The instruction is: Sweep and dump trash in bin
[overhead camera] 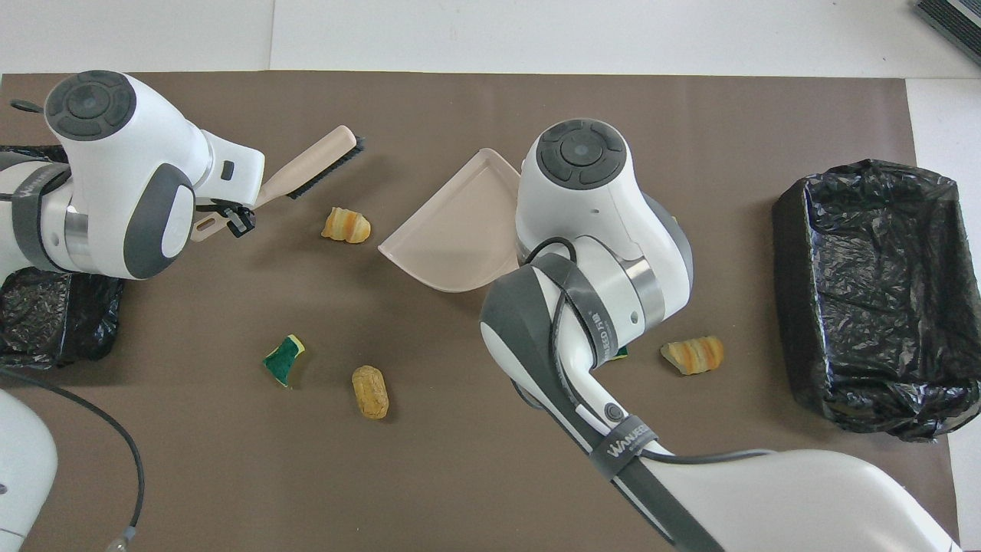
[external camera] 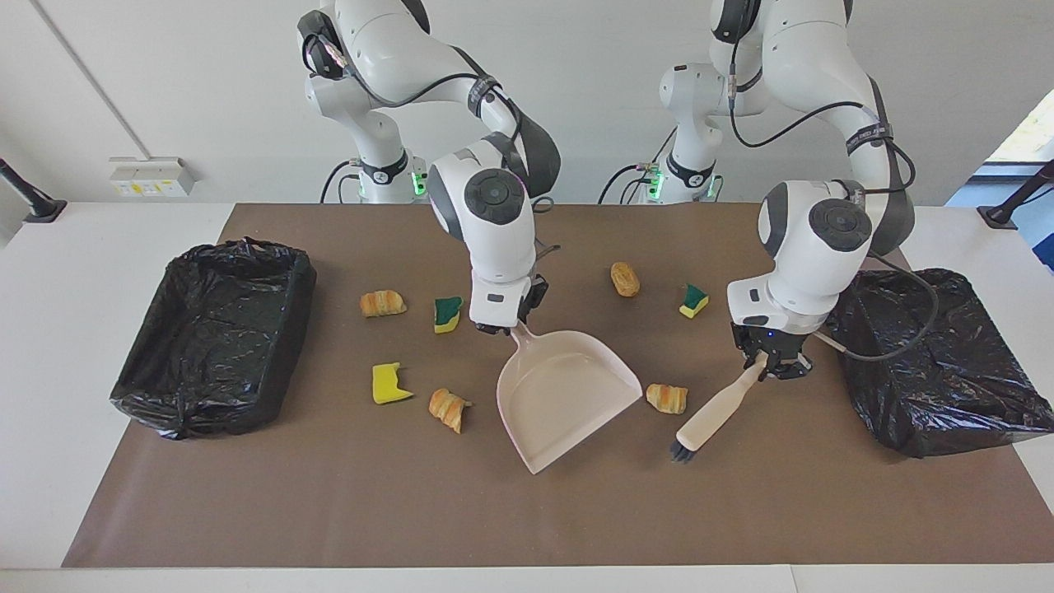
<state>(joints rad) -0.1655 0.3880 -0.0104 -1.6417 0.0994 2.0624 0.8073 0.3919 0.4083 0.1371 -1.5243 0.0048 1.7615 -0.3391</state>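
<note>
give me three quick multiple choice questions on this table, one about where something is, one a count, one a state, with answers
1. Which piece of trash lies between the dustpan and the brush?
A. a bread piece
B. the yellow sponge bit
C. nothing

2. How many pieces of trash show on the mat in the facing view?
A. four
B. seven
C. ten

3. What is in the dustpan?
A. two bread pieces
B. a sponge bit
C. nothing yet

Answers:
1 A: the bread piece lies between the pan's edge and the brush held by the left gripper.
2 B: four bread pieces and three sponge bits lie on the brown mat.
3 C: the pan held by the right gripper shows only its bare beige inside.
</note>
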